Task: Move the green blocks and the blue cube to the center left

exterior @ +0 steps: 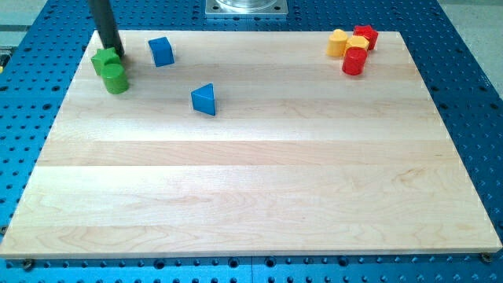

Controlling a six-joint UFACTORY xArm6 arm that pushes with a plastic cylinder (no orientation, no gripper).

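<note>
The tip (115,52) stands upright at the board's (251,196) top left, seemingly touching the green star (102,60), which abuts the green cylinder (115,79). The blue cube (161,51) sits just right. Two green, two blue, two red, two yellow blocks.

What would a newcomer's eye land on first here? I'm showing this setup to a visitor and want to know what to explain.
Probably the dark rod at the view's top left, my tip right against the green star block, which touches the green cylinder below it. Next, the tight red and yellow cluster at the top right. The blue cube and blue triangular block sit apart between them.
</note>
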